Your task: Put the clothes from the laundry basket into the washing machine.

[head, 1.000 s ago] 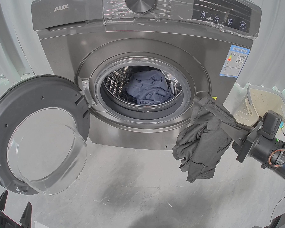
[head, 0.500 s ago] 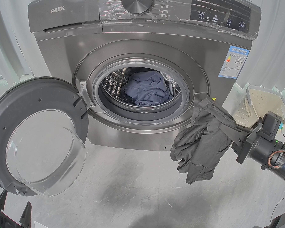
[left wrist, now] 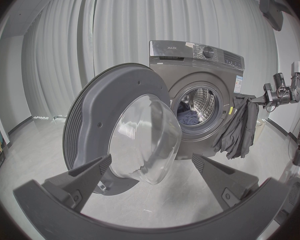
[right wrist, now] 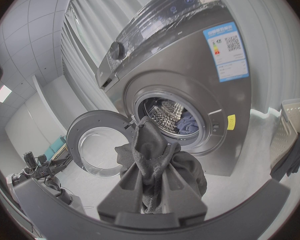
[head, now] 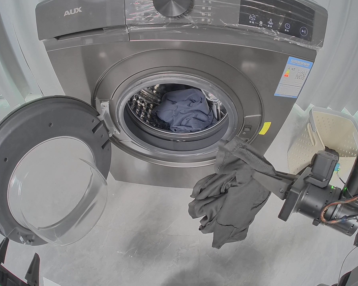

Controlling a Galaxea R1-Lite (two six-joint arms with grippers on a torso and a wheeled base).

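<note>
The grey washing machine (head: 179, 56) stands with its round door (head: 47, 167) swung wide to the left. A blue garment (head: 185, 110) lies inside the drum. My right gripper (head: 272, 177) is shut on a dark grey garment (head: 226, 191), which hangs in folds above the floor, just below and right of the drum opening. In the right wrist view the fingers (right wrist: 130, 180) pinch that cloth (right wrist: 150, 144) with the drum straight beyond. My left gripper (head: 18, 261) sits low at the near left, open and holding nothing (left wrist: 150, 157).
The cream laundry basket (head: 330, 136) stands on the floor right of the machine, with a dark garment (right wrist: 291, 157) draped over its rim. The open door takes up the left side. Bare grey floor (head: 147, 235) lies in front of the machine.
My right gripper has carried the grey garment leftwards and lower, closer to the drum opening. The left gripper and the door have not moved.
</note>
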